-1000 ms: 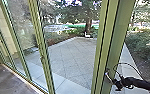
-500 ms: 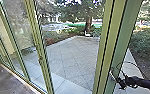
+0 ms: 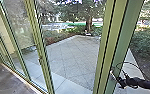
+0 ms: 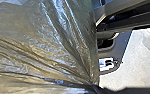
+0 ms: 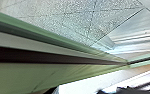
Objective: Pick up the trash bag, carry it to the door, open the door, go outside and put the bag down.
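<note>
Here, the left hand (image 4: 98, 89) pinches the bag (image 4: 48, 42), whose thin, shiny film gathers into tight folds at the grip and spreads wide from there. Beside the bag is the robot's dark base (image 4: 117, 48), with a white label (image 4: 107, 64) on it. The right hand (image 3: 120, 81) is at the thick green frame (image 3: 106, 55); whether it is spread or pressed together, and whether it touches the frame, one cannot tell. A thin cable (image 3: 132, 63) loops above it. To the left stand glass panels (image 3: 16, 27) in narrower green frames, with brown floor (image 3: 8, 80) on the near side. Past the frames lies pale paving (image 3: 71, 57), then a tree (image 3: 89, 23) at its far end and shrubs (image 3: 147, 42) along the right.
</note>
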